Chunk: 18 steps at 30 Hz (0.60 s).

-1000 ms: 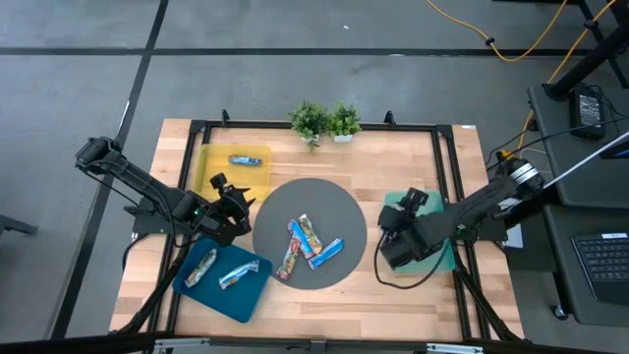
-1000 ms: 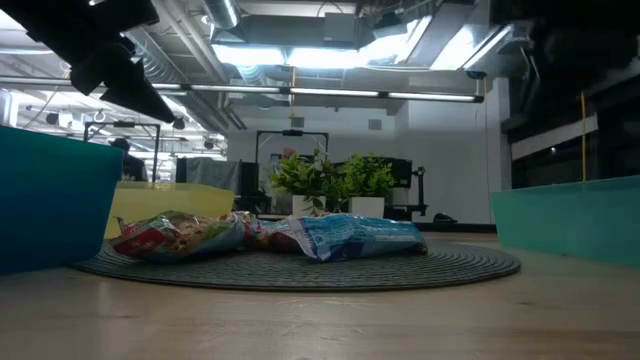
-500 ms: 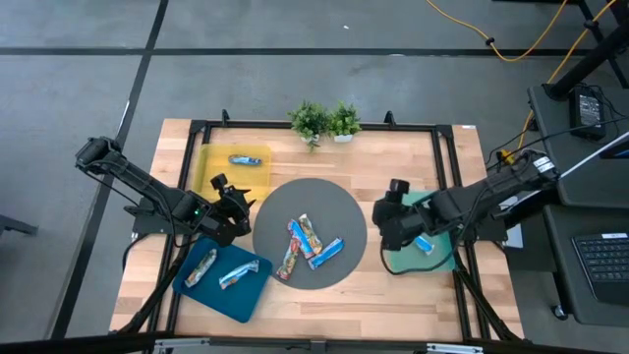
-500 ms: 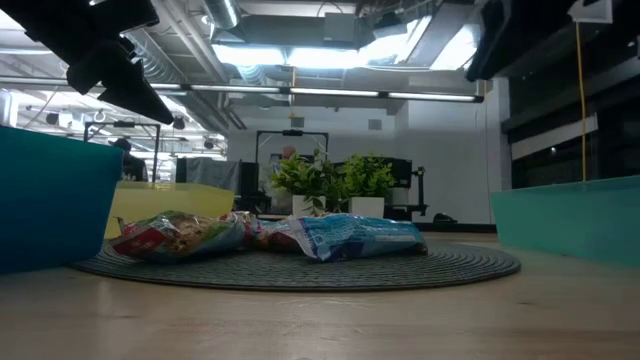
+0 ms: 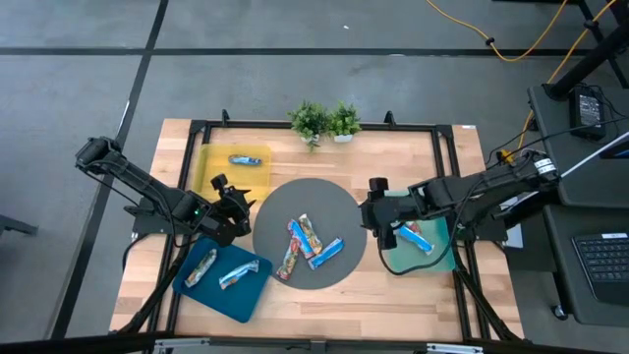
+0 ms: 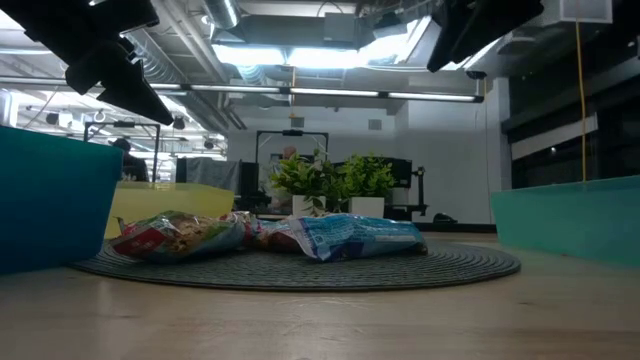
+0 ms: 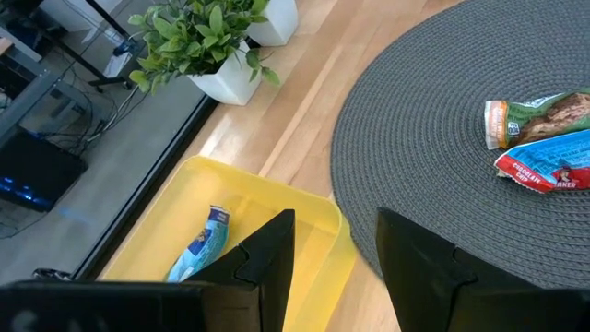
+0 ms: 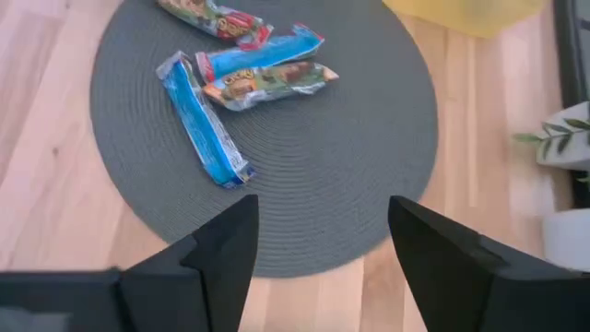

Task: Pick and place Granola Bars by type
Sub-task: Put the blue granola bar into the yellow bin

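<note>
Several granola bars, blue and multicoloured, lie on the round grey mat (image 5: 310, 202): a blue one (image 8: 205, 129), a multicoloured one (image 8: 269, 83) and others beside them. One silver-blue bar (image 7: 198, 244) lies in the yellow tray (image 5: 211, 162). Two bars (image 5: 200, 267) (image 5: 241, 273) lie in the blue tray (image 5: 228, 300). A blue bar (image 5: 415, 236) lies in the green tray (image 5: 437, 258). My left gripper (image 5: 234, 205) hangs open between the yellow tray and the mat. My right gripper (image 5: 375, 211) is open above the mat's right edge, with nothing between its fingers.
Two small potted plants (image 5: 324, 120) stand at the table's far edge, behind the mat. A black frame (image 5: 447, 157) runs around the table top. Bare wood shows along the near edge (image 5: 344, 310), in front of the mat.
My right gripper has moved from over the green tray toward the table's left and now stands at the round mat's right edge. A blue bar shows in the green tray where the gripper was.
</note>
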{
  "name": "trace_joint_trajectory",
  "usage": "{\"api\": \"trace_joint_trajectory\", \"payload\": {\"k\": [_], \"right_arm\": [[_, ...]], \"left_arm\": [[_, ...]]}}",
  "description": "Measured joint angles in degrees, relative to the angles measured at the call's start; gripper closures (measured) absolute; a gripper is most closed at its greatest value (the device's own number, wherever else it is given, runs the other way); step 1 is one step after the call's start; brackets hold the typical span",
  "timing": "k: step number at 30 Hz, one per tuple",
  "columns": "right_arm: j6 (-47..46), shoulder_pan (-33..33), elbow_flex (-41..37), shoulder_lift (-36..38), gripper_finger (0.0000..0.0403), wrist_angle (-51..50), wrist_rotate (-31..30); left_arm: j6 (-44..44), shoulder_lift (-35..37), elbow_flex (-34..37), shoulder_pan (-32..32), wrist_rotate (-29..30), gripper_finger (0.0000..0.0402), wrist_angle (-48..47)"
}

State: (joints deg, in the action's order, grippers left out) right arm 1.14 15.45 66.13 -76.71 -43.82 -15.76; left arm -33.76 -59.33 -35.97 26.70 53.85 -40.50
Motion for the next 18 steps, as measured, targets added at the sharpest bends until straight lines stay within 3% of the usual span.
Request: {"api": "trace_joint_trajectory", "payload": {"k": [9, 18], "right_arm": [[6.72, -0.73, 0.00, 0.00, 0.0159, 8.82, 6.63], [6.77, -0.73, 0.00, -4.47, 0.0159, 11.14, 7.70]], "left_arm": [[-0.02, 0.00, 0.00, -0.02, -0.75, 0.0258, 0.01], [-0.02, 0.00, 0.00, -0.01, -1.63, 0.0258, 0.01]]}}
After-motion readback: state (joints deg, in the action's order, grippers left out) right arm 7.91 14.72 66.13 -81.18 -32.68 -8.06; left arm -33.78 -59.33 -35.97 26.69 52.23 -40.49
